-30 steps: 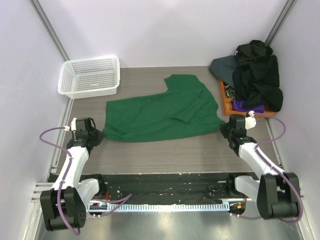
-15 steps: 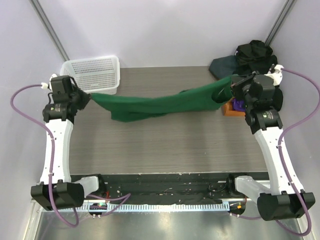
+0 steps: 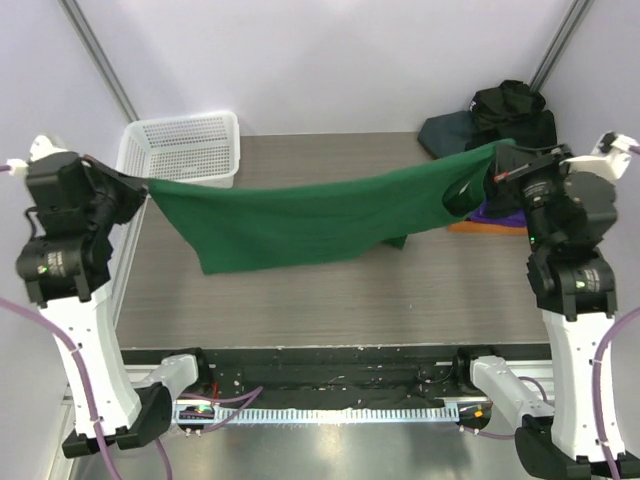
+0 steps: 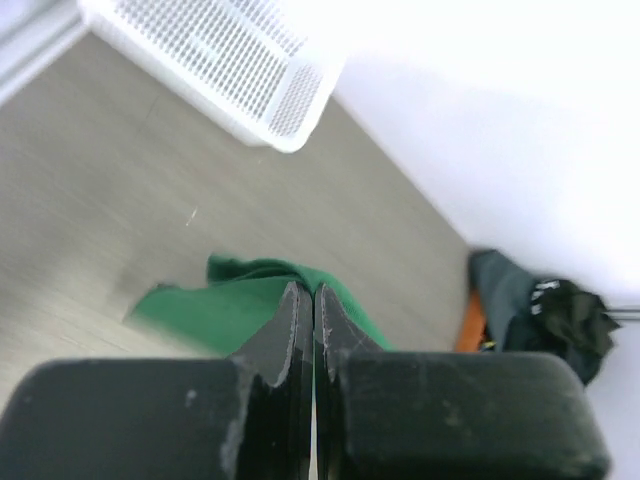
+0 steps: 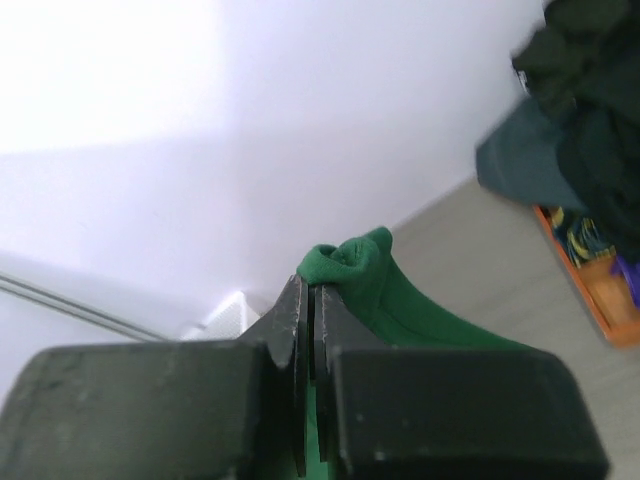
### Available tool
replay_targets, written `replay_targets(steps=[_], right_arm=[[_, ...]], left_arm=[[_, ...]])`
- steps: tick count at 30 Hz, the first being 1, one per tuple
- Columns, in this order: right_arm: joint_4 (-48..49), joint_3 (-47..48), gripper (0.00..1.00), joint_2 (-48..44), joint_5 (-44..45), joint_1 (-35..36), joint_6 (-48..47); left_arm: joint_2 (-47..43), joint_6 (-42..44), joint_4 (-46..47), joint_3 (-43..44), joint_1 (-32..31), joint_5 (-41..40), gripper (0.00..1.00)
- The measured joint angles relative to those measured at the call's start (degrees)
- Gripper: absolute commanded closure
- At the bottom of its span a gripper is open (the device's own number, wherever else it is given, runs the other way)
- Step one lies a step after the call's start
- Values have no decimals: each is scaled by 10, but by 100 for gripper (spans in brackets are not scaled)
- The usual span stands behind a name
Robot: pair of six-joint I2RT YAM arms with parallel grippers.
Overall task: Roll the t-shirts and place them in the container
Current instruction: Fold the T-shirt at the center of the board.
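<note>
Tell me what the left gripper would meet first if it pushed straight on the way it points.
The green shirt pinched in the left gripper; past that, probably the table, though depth is unclear.

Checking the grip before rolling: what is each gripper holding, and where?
Both hold the green shirt: left gripper pinches its left end, right gripper its right end.
</note>
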Motion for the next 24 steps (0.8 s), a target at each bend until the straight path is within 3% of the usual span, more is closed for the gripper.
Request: replay_targets(steps=[6,10,17,24], right_arm=[[2,116,99,24,10,0,-32],[7,147,99,64,7,0,-34],[-2,203,99,267,-33,-6,-29],[-62,358,99,421,-150,-87,5]], left_arm=[[50,10,-21,149,0,-1,100],[80,7,-13,120,0,10,100],[210,-8,11,100,1,46,100],[318,-20,5,292,0,71,100]])
